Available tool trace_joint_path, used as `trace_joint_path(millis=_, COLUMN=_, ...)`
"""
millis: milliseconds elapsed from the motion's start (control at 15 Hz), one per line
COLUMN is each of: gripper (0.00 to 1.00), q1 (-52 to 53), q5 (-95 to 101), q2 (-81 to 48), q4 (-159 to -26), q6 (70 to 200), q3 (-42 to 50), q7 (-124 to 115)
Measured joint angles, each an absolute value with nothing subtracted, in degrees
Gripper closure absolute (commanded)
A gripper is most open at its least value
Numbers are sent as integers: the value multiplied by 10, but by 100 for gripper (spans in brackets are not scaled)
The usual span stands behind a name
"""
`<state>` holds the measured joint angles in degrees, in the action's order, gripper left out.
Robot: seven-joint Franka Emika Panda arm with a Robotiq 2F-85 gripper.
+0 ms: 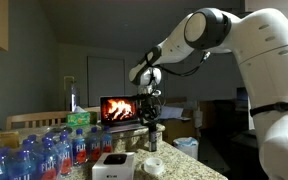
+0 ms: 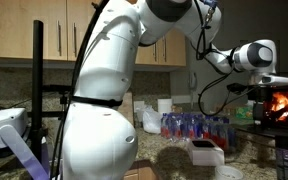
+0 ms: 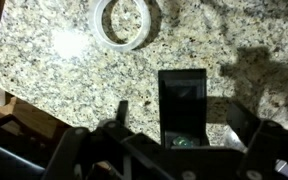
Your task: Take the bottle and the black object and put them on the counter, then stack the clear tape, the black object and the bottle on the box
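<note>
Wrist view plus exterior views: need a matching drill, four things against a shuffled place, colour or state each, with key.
1 clear ring-shaped tape roll
2 small white rectangular box
3 Robotiq gripper
4 lit screen at the back

A open, holding nothing
B showing orange flames
C see-through, lying flat on the speckled granite counter
D beside the labelled plastic water bottles

Pairs: 1-C, 2-D, 3-A, 4-B

White glossy arm (image 1: pixel 254 50), rounded links, dark joint rings; black cable (image 2: pixel 206 92) looped; black pincer (image 1: pixel 150 112).
</note>
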<state>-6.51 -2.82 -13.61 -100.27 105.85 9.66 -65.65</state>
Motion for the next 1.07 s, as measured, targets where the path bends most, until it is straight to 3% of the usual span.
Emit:
trace_joint_path(millis=133, gripper=0, q1=-65, q5=-28, q2=-137, q4=-1003, q6=1058, q3=96, q7=-657)
trace_joint_path(millis=200, gripper=25, q1=-65, q5=-28, q2=-137, q4=-1003, q6=1058, q3=96, q7=-657)
trace_joint_path(millis=267, gripper=26, q1=-65, q5=-28, q2=-137, q4=-1003, q6=1058, q3=96, q7=-657)
trace_joint_path(millis=800, gripper=79, q1=-65, q5=-28, q2=-142, q4=-1003, q6=1058, q3=96, q7=-657)
trace_joint_path(millis=1067, gripper=81, q1=-65, q5=-28, q2=-142, q4=-1002, q6=1059, q3=96, q7=-657)
